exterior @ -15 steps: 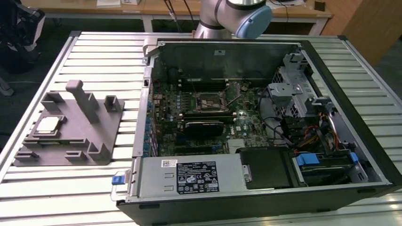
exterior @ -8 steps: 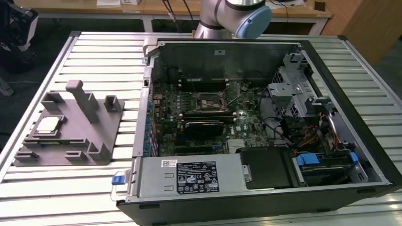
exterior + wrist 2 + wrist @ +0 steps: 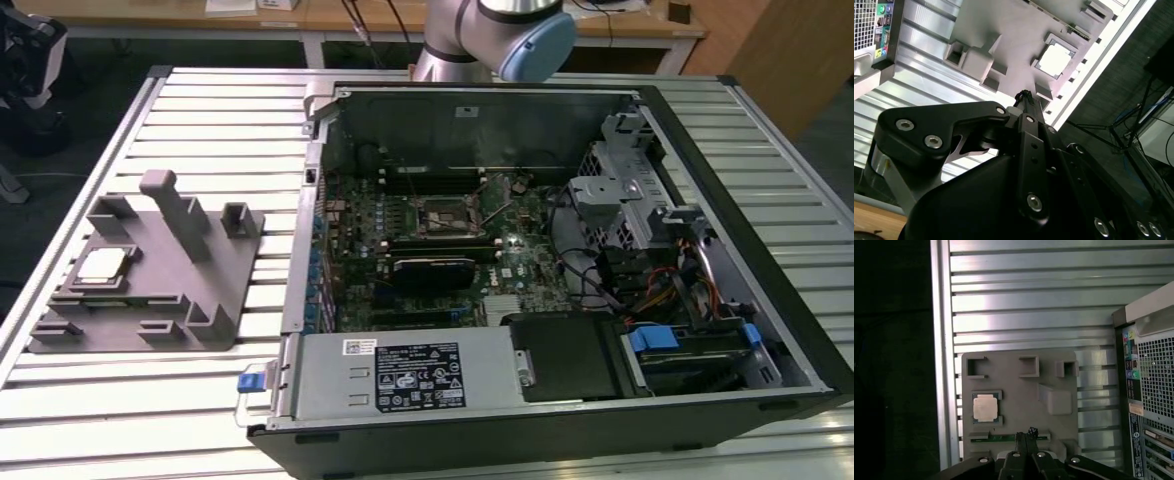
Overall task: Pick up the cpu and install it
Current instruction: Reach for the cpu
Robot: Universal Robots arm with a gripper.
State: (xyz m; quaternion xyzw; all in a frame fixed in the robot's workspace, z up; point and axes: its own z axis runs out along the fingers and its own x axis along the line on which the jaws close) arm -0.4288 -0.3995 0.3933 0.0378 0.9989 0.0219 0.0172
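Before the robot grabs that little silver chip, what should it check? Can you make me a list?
1. The cpu lies flat in its pocket on the grey fixture: ok.
2. Nothing sits on top of the cpu: ok.
3. The gripper is empty: ok.
4. The gripper is open for the grab: not ok, its jaws stand together.
5. The computer case is open, with the motherboard uncovered: ok.
6. The socket is ready for the chip: cannot tell.
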